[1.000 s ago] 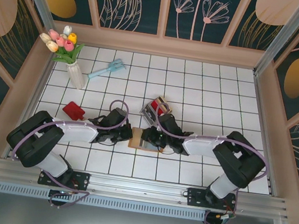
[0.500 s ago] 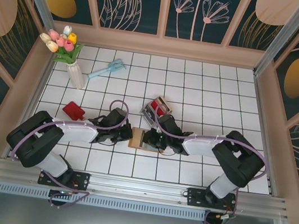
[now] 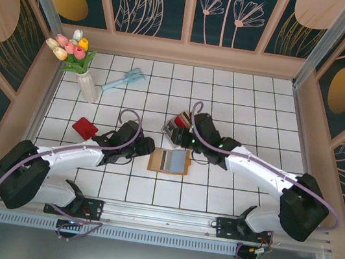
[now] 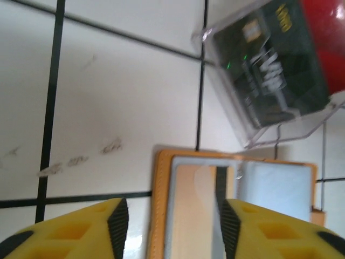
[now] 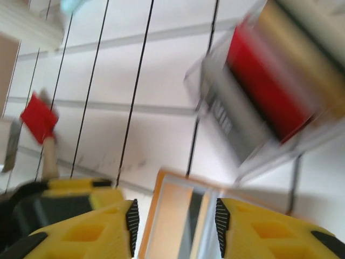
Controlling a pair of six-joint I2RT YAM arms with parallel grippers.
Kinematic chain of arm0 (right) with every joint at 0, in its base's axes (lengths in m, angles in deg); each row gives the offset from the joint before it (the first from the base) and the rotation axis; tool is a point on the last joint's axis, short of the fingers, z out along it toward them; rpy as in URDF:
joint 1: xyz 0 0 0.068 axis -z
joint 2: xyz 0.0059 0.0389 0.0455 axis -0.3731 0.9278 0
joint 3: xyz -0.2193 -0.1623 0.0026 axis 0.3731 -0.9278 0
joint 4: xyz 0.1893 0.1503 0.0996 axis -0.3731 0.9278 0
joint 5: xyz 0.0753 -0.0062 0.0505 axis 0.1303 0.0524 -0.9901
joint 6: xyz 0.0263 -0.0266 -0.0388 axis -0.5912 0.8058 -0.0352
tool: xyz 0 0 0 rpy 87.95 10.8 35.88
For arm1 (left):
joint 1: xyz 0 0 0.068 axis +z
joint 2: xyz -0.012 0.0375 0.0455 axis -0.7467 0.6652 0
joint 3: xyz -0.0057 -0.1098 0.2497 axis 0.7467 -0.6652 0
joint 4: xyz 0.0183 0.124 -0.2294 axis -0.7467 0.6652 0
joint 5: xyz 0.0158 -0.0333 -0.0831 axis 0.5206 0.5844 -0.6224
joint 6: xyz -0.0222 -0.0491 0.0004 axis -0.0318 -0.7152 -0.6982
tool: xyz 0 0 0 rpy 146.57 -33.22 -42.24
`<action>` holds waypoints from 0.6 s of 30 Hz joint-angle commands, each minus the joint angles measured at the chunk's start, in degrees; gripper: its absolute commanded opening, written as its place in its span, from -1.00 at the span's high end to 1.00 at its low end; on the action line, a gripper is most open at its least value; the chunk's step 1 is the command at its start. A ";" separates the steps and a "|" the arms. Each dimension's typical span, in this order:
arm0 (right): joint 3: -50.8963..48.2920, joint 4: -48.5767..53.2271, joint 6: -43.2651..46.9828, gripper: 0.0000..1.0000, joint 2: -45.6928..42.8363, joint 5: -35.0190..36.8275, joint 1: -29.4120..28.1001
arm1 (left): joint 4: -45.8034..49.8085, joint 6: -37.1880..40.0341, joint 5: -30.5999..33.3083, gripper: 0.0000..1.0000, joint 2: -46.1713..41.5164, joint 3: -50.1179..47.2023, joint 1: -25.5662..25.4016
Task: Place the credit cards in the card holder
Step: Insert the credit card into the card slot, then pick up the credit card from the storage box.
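My left hand [image 4: 171, 229] hangs part-open and empty, with the card holder [image 4: 232, 197] lying spread just ahead of its fingertips. My right hand [image 5: 172, 224] has its jaws apart too and grips nothing. The credit cards [image 5: 263, 81] stand in a clear tray [image 5: 269, 156] just beyond it. A finger clipping the tray wall could tip it (the cards look tightly packed). Bare worktop [image 3: 254, 110] lies open beyond and right of that hand.
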 commanded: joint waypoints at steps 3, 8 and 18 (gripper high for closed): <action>7.69 10.31 15.17 -0.09 3.89 6.79 7.57 | -0.29 2.01 -1.46 -0.24 4.33 8.55 4.14; 14.81 12.06 24.28 0.00 11.46 2.46 8.45 | -3.51 0.99 -8.49 -0.32 14.81 16.19 8.44; 23.74 15.54 28.05 0.18 23.32 3.57 7.92 | -7.52 -1.48 -14.47 -0.25 27.87 22.58 9.02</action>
